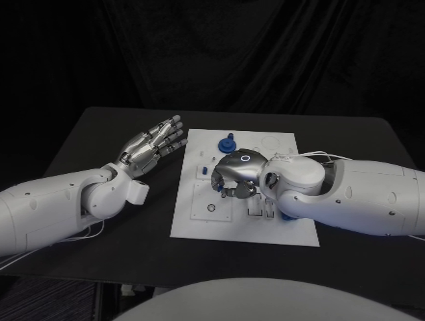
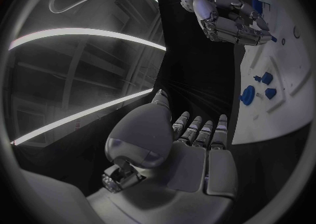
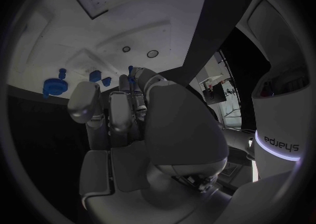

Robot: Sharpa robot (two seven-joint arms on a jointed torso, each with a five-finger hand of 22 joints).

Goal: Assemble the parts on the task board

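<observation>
The white task board [image 1: 198,217] lies in the middle of the table. A blue gear-like part [image 1: 227,142] stands near its far edge, seen from the wrists as the gear part [image 2: 248,95] [image 3: 52,84] with two smaller blue parts [image 2: 266,78] [image 3: 95,75] beside it. My right hand [image 1: 236,174] [image 2: 227,21] [image 3: 125,108] hovers over the board's middle, fingers curled down, pinching a small blue part [image 2: 272,38] [image 3: 131,74] at its fingertips. My left hand [image 1: 154,147] [image 2: 197,139] floats left of the board, flat with fingers stretched out, holding nothing.
The board [image 3: 99,34] has round holes and slots in its surface. A small blue piece [image 1: 203,171] sits near its right near corner. Black table [image 1: 96,134] surrounds the board on all sides. My right forearm [image 1: 367,194] covers the middle of the board's right edge.
</observation>
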